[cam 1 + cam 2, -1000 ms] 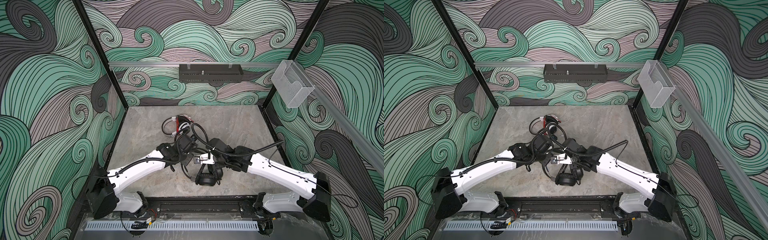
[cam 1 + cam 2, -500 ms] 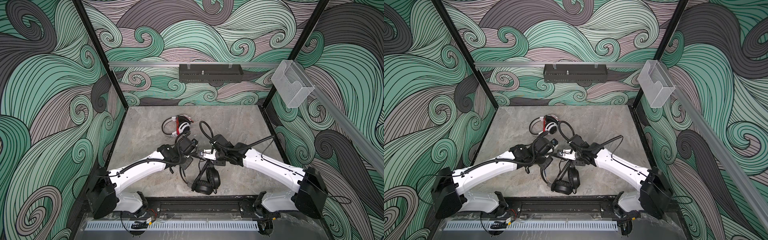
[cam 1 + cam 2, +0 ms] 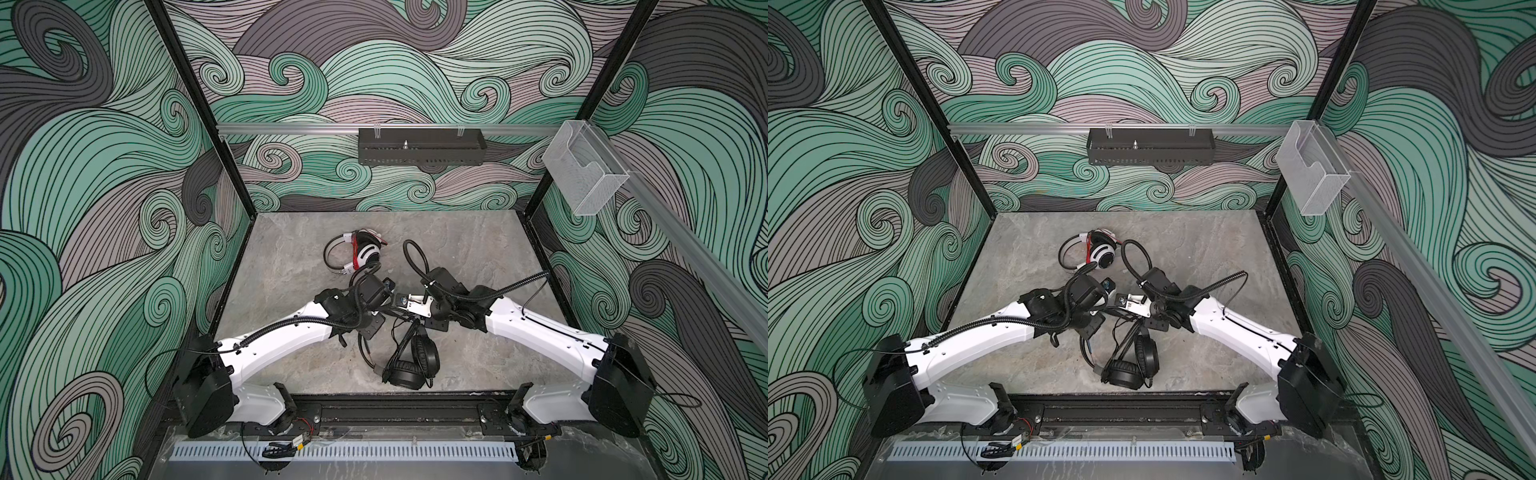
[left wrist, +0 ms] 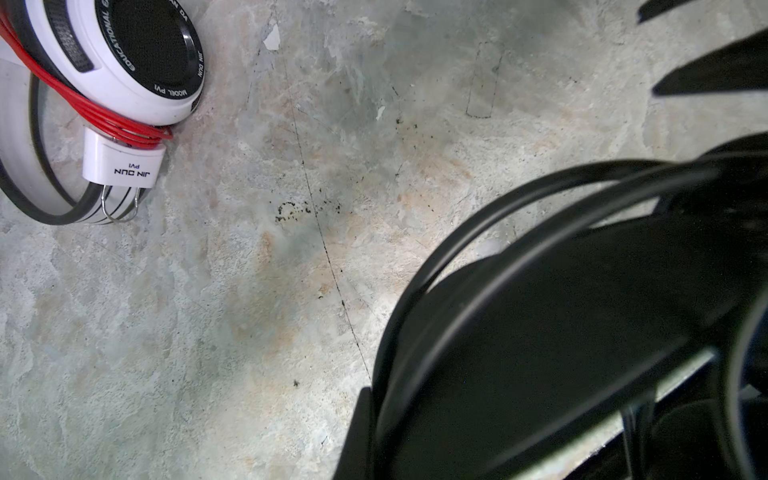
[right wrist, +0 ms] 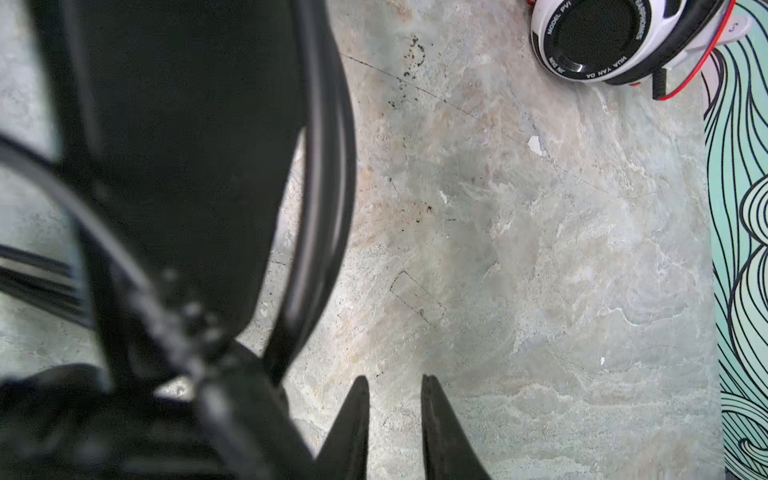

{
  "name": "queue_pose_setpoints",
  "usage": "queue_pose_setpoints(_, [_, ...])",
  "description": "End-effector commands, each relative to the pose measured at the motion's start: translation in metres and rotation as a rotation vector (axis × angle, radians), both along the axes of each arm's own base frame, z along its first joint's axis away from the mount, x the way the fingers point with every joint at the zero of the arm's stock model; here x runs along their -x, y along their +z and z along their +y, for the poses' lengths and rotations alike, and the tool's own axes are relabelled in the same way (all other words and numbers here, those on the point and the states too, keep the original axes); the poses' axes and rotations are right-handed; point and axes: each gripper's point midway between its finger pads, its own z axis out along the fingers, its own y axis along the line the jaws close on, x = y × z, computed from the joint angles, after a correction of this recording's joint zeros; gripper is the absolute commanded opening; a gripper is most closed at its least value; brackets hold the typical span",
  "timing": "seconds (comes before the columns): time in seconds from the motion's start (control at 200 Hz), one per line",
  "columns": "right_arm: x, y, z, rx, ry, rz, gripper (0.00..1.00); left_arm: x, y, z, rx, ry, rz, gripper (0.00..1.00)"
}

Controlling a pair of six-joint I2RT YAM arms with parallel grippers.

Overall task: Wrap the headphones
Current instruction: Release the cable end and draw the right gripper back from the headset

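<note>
Desk: a grey stone-look desk (image 3: pixel 291 291) boxed in by swirl-patterned walls, with black posts at the corners and a black rail along the front.
White headset: the white headset (image 3: pixel 365 253) lies beyond both tools toward the back wall, close to the left tool. Its red cord (image 4: pixel 104 120) is already wound round it.
Black headset: the black headset (image 3: pixel 411 365) sits below and between the tools, on their base side. Its ear cups are close to the front rail and its band rises toward the tools.
Left tool: the left tool (image 3: pixel 387 311) is clenched. The black cord (image 4: pixel 478 232) and the band crowd its camera, and I cannot tell which of them it pinches.
Right tool: the right tool (image 5: pixel 395 395) is released, its jaws slightly apart with only bare desk between them.
Risk, cord: with one grip only, loose loops could slide off the band and undo the wrap. The band also curves by the left tool and may snag.
Risk, edge: a pull toward the bases could tip the cups onto the rail.
Risk, tools: the two tips are just beside each other, so a turn could knock them together.
Open room: the desk is bare outward of each tool and beyond the right tool. The white headset narrows the far side near the left tool.
</note>
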Motion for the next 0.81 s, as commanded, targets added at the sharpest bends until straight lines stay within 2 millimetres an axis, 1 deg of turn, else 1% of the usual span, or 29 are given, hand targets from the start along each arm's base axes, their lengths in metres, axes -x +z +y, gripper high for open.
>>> queue_pose_setpoints(0.0, [-0.006, 0.008, -0.003, -0.062, -0.070, 0.002, 0.28, -0.003, 0.013, -0.004, 0.024, 0.026, 0.010, 0.00])
queue_pose_setpoints(0.11, [-0.013, 0.010, -0.011, -0.085, -0.147, 0.012, 0.32, -0.001, 0.014, -0.002, 0.003, 0.033, 0.031, 0.00])
queue_pose_setpoints(0.24, [-0.027, 0.016, -0.029, -0.091, -0.286, -0.010, 0.45, -0.002, 0.018, -0.003, -0.016, 0.057, 0.071, 0.00])
queue_pose_setpoints(0.26, [-0.029, 0.018, -0.033, -0.090, -0.311, -0.017, 0.46, -0.002, 0.023, -0.003, -0.012, 0.065, 0.073, 0.00])
queue_pose_setpoints(0.275, [-0.031, 0.020, -0.035, -0.090, -0.331, -0.022, 0.47, -0.002, 0.016, -0.004, -0.033, 0.072, 0.095, 0.00])
queue_pose_setpoints(0.34, [-0.036, 0.030, -0.047, -0.093, -0.415, -0.035, 0.53, -0.004, 0.018, -0.008, -0.040, 0.090, 0.126, 0.00])
queue_pose_setpoints(0.425, [-0.042, 0.052, -0.057, -0.138, -0.515, -0.063, 0.63, -0.012, 0.022, -0.011, -0.044, 0.139, 0.158, 0.00])
queue_pose_setpoints(0.545, [-0.045, 0.081, -0.080, -0.245, -0.656, -0.102, 0.80, -0.034, 0.029, -0.020, -0.025, 0.221, 0.179, 0.00])
queue_pose_setpoints(0.675, [-0.039, 0.115, -0.111, -0.380, -0.781, -0.116, 0.96, -0.066, 0.032, -0.031, -0.004, 0.287, 0.187, 0.00])
queue_pose_setpoints(0.725, [-0.035, 0.128, -0.118, -0.443, -0.817, -0.114, 0.99, -0.079, 0.033, -0.036, 0.005, 0.306, 0.183, 0.00])
queue_pose_setpoints(0.801, [-0.025, 0.145, -0.120, -0.530, -0.833, -0.100, 0.99, -0.101, 0.035, -0.043, 0.022, 0.336, 0.172, 0.00])
